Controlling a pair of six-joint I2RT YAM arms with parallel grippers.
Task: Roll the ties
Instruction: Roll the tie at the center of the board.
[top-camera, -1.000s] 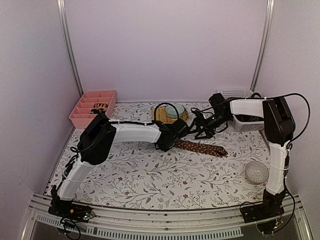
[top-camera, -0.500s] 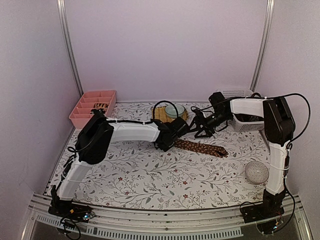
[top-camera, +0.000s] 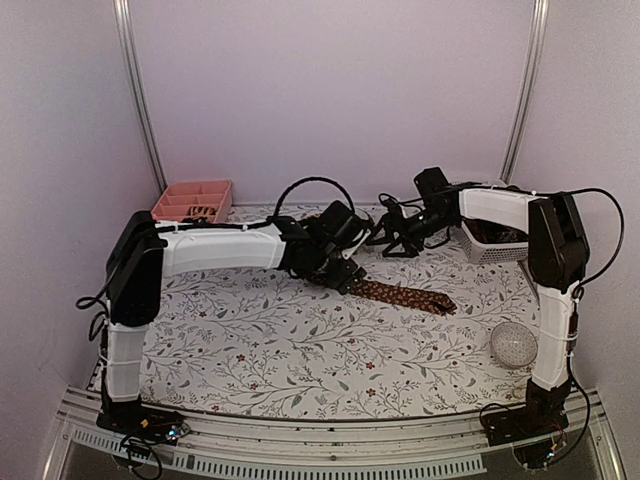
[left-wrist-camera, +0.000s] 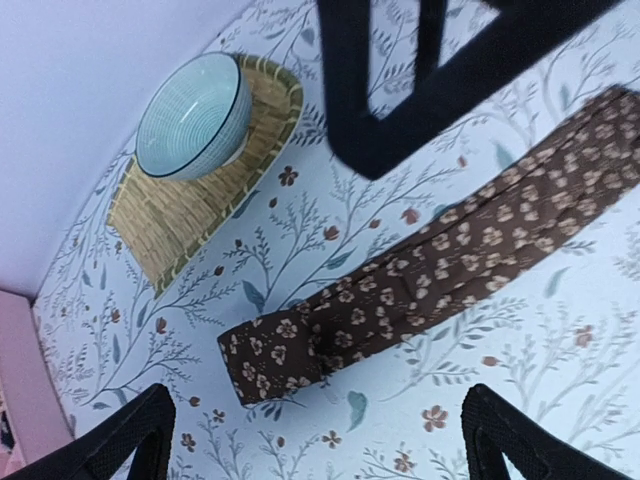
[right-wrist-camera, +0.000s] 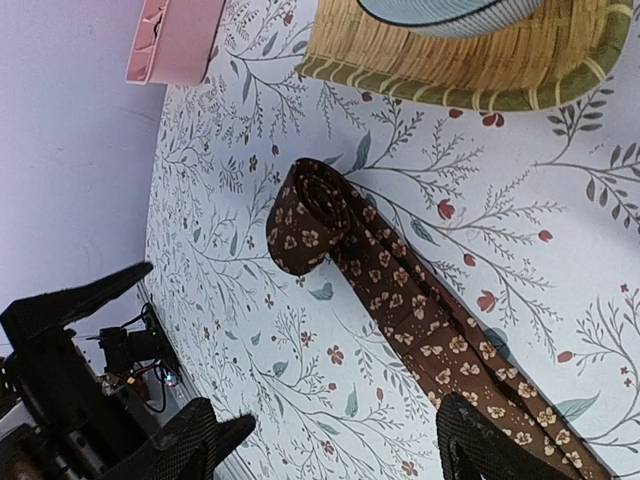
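Note:
A dark brown tie (top-camera: 405, 295) with small light flowers lies flat on the flowered tablecloth, running from centre toward the right. Its left end (right-wrist-camera: 305, 215) is curled into a short loose roll. In the left wrist view the tie (left-wrist-camera: 420, 265) lies free on the cloth, above and apart from my fingers. My left gripper (top-camera: 343, 272) (left-wrist-camera: 320, 450) hovers over that rolled end, open and holding nothing. My right gripper (top-camera: 392, 238) (right-wrist-camera: 335, 450) hangs open just behind the tie, also holding nothing.
A pale blue bowl (left-wrist-camera: 190, 115) sits on a yellowish woven mat (left-wrist-camera: 190, 220) behind the tie. A pink divided tray (top-camera: 190, 200) stands at the back left with a small dark patterned thing in it. At the right are a white basket (top-camera: 490, 245) and a clear bowl (top-camera: 513, 343).
My left gripper has opened wide and let go of the tie's rolled end. The left arm has risen, its elbow much higher. The right gripper has lifted slightly toward the back.

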